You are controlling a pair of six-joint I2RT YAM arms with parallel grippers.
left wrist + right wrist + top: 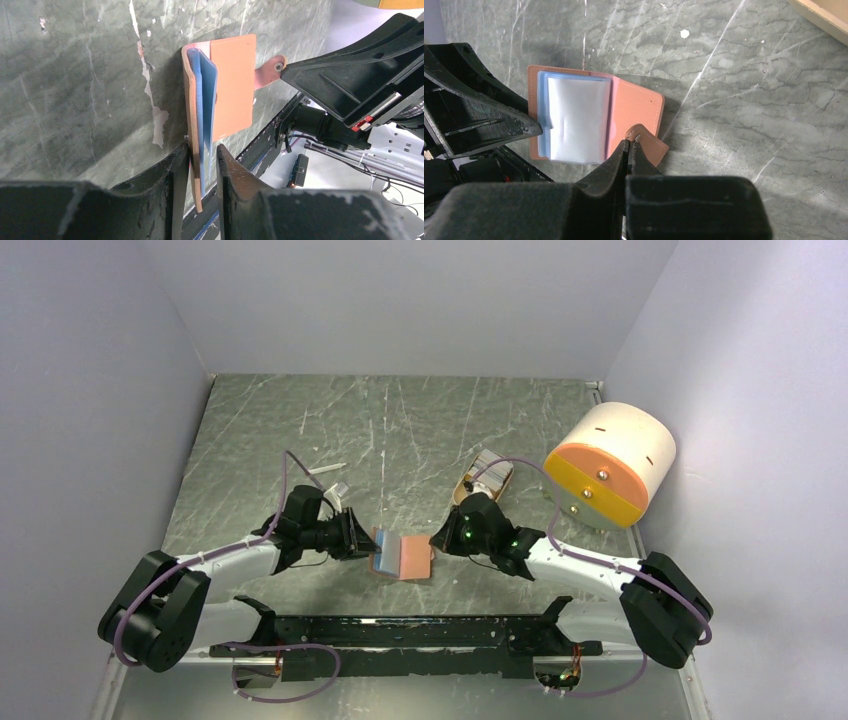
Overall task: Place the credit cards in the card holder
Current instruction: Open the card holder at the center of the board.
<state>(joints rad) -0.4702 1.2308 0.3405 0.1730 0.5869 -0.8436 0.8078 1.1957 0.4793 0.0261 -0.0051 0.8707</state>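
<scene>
The reddish-brown card holder (403, 555) lies open at the table's middle. In the right wrist view its left half (533, 75) carries a light blue card (542, 110) with a whitish one (576, 120) over it. My left gripper (357, 537) has its jaws narrowly around that left flap (192, 125) and the blue card (207, 100); the leather touches one finger. My right gripper (438, 539) is shut on the snap tab (646, 142), pinching it at the fingertips (630, 145). More cards (490, 468) lie in the tan tray (466, 490).
A big cream-and-orange cylinder (610, 465) stands at the right, next to the tray. A small white stick (325, 469) and a white scrap (339, 489) lie behind the left arm. Grey walls close in on three sides. A black rail (400, 632) runs along the near edge.
</scene>
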